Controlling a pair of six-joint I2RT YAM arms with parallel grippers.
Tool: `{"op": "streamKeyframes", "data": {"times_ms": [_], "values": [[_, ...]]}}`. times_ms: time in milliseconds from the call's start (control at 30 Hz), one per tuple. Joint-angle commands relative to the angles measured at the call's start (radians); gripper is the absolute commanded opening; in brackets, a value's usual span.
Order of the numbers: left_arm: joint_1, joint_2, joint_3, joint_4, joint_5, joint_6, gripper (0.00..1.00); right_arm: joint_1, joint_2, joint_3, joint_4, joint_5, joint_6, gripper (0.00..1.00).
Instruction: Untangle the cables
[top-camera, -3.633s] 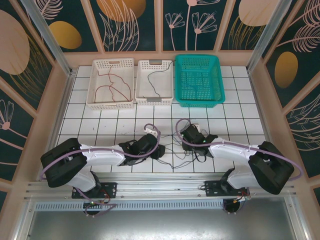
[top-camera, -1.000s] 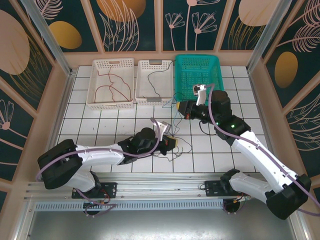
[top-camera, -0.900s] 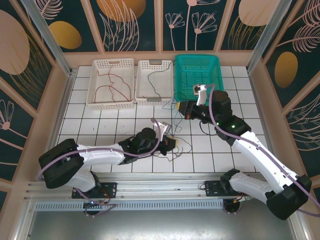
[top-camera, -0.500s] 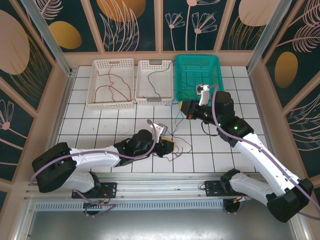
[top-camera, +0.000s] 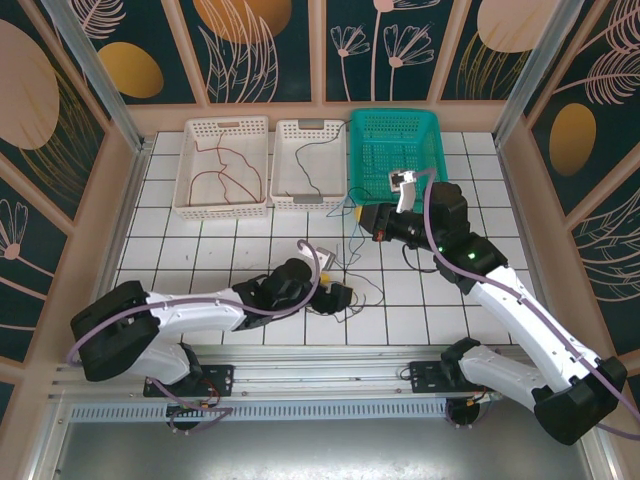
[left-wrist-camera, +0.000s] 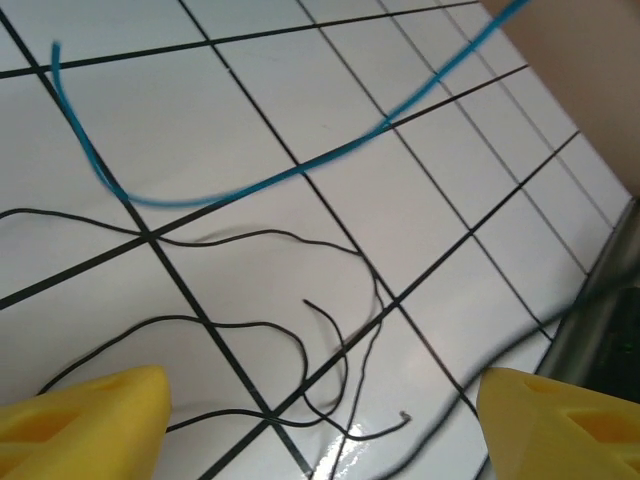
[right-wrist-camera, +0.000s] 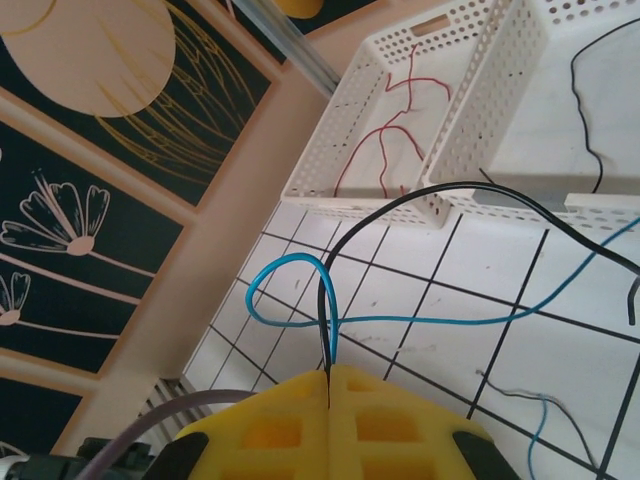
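Two grippers work over the tiled table (top-camera: 200, 240) in the overhead view. The left gripper (top-camera: 338, 296) hovers low over the tiles, with loose black cables (top-camera: 368, 292) sprawled just past its fingertips. The right gripper (top-camera: 366, 218) is raised beside the teal basket (top-camera: 400, 205). A thin blue cable (top-camera: 347, 240) drops from its tips toward that black tangle. Well beyond both sets of fingers, the left white basket (top-camera: 190, 170) holds a red cable (top-camera: 225, 178). The middle white basket (top-camera: 285, 190) holds a lone black wire (top-camera: 312, 165).

In the left wrist view, the left gripper (left-wrist-camera: 320, 420) has its yellow fingers (left-wrist-camera: 85, 420) spread far apart at the lower corners, gripping nothing. The black cables (left-wrist-camera: 330, 340) lie slack on the tile in the gap ahead of the tips. The blue cable (left-wrist-camera: 250, 185) sweeps across farther out, blurred, rising to the upper right.

In the right wrist view, the right gripper (right-wrist-camera: 329, 375) has its yellow fingers (right-wrist-camera: 270, 430) pressed flat together. The blue cable (right-wrist-camera: 285, 262) and a held black strand (right-wrist-camera: 440, 192) both run into the closed seam. Just past the tips, the blue cable loops to the left and the black strand arches right. Far beyond the fingers sit the left white basket (right-wrist-camera: 340, 190) with the red cable (right-wrist-camera: 385, 150) and the middle white basket (right-wrist-camera: 520, 200) with the lone black wire (right-wrist-camera: 590, 110).
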Motion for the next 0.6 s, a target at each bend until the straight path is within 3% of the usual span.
{"op": "streamKeyframes", "data": {"times_ms": [0,133,233,333,567], "values": [[-0.001,0.029,0.051,-0.021,-0.022,0.036,0.78,-0.004,-0.028,0.005,0.046,-0.054,0.017,0.00],[-0.001,0.064,0.073,0.012,0.020,0.045,0.64,-0.005,-0.029,-0.007,0.062,-0.063,0.027,0.00],[0.000,0.078,0.075,0.033,0.039,0.043,0.28,-0.004,-0.032,-0.009,0.059,-0.050,0.025,0.00],[-0.001,0.064,0.063,0.041,0.057,0.043,0.02,-0.004,-0.039,-0.010,0.033,-0.003,0.015,0.00],[0.000,-0.102,0.027,-0.004,0.059,0.034,0.00,-0.004,-0.032,-0.061,-0.042,0.170,-0.003,0.00]]}}
